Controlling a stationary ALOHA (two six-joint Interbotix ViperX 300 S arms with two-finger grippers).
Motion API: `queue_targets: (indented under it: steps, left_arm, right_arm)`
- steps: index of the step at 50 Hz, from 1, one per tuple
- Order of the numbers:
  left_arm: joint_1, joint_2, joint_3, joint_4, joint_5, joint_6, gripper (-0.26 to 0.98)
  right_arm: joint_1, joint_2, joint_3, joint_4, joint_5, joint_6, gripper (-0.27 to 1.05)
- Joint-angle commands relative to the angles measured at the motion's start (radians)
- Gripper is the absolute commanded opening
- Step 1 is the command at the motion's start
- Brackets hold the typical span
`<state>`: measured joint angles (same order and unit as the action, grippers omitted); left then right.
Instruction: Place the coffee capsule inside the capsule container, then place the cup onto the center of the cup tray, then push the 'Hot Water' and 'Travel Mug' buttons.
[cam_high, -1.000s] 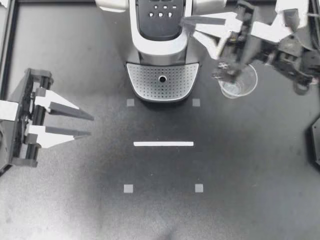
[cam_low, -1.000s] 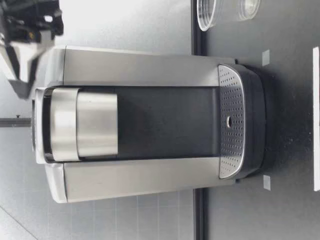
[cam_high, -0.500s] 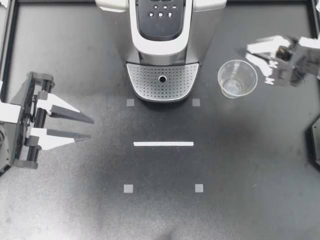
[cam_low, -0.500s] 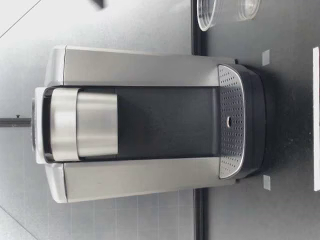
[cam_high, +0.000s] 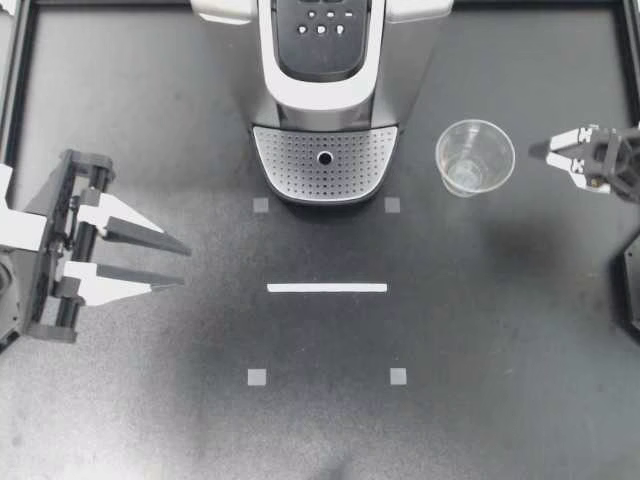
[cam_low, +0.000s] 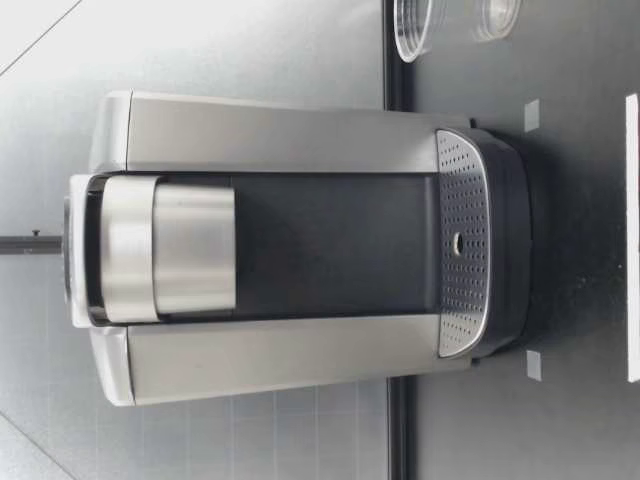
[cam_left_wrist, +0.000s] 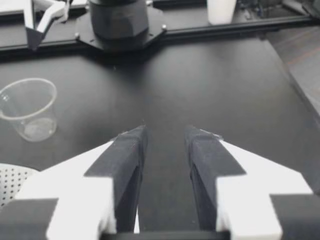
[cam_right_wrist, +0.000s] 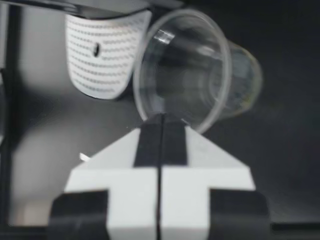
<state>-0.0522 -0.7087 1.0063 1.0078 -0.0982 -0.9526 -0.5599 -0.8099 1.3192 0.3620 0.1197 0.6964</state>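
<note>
The left gripper (cam_high: 185, 266) is holding its dark-padded fingers (cam_left_wrist: 127, 155) apart, with black worktop (cam_left_wrist: 225, 90) showing between them. A clear cup (cam_left_wrist: 30, 107) is standing upright ahead and off to one side. A corner of the perforated cup tray (cam_left_wrist: 9, 181) is showing nearer, beside one finger.

I can read nothing: the buttons (cam_high: 321, 29) on the coffee machine (cam_high: 300, 100), upper middle of the top view, carry white marks too small to make out.

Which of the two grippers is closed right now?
My right gripper, the one beside the cup: it is shut with nothing in it, while my left gripper stands open.
</note>
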Motion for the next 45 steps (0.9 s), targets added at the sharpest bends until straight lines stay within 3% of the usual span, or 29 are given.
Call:
queue_targets:
  steps: [1, 18, 45]
  left_arm:
    - [0.002, 0.003, -0.009, -0.002, -0.006, 0.000, 0.32]
    - [0.002, 0.009, 0.003, -0.002, -0.005, 0.000, 0.32]
    - [0.002, 0.009, 0.015, -0.006, -0.006, 0.000, 0.32]
  right_arm:
    - [-0.008, 0.015, -0.002, -0.002, -0.005, 0.002, 0.04]
    - [-0.008, 0.121, -0.012, -0.002, -0.034, 0.005, 0.49]
    - [-0.006, 0.256, -0.075, -0.002, -0.071, 0.003, 0.50]
